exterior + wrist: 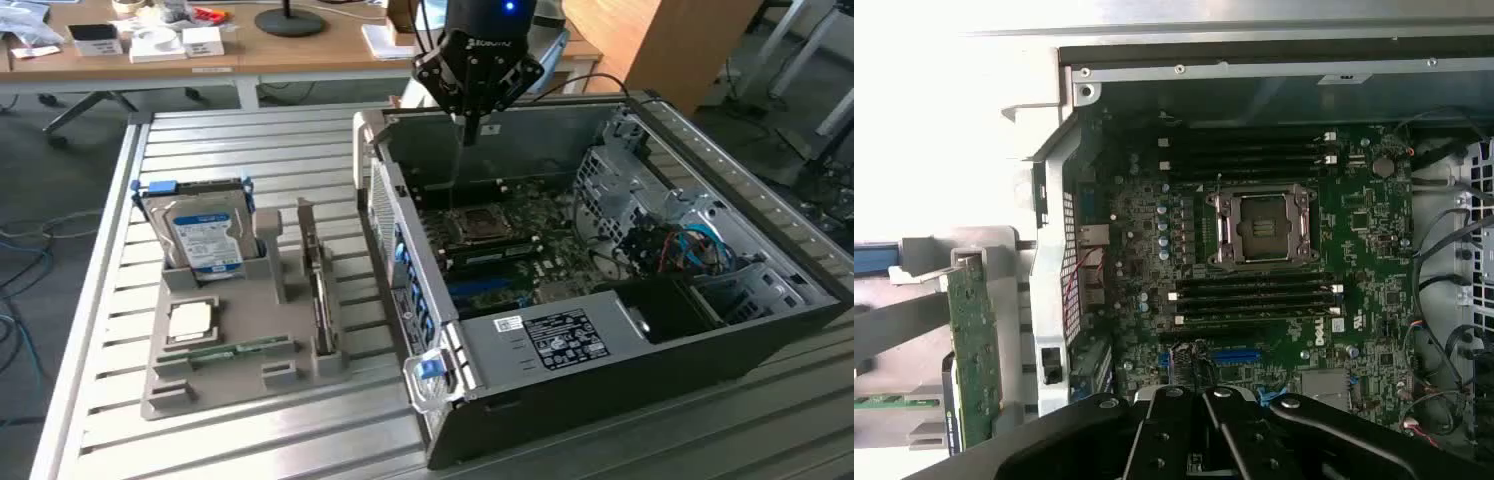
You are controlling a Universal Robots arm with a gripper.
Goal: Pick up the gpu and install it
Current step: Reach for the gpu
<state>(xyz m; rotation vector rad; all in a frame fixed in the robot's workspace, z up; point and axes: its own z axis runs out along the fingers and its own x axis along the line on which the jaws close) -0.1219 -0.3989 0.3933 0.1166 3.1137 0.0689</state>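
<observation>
gpu (320, 295) (974, 350): thin green card, standing on edge in gray holder (220, 385)

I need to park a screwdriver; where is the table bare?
Bare slats of the table lie beyond the hard drive, toward the far edge, and in front of the grey holder at the near edge. Crowded: the strip between the gpu and the computer case.
</observation>
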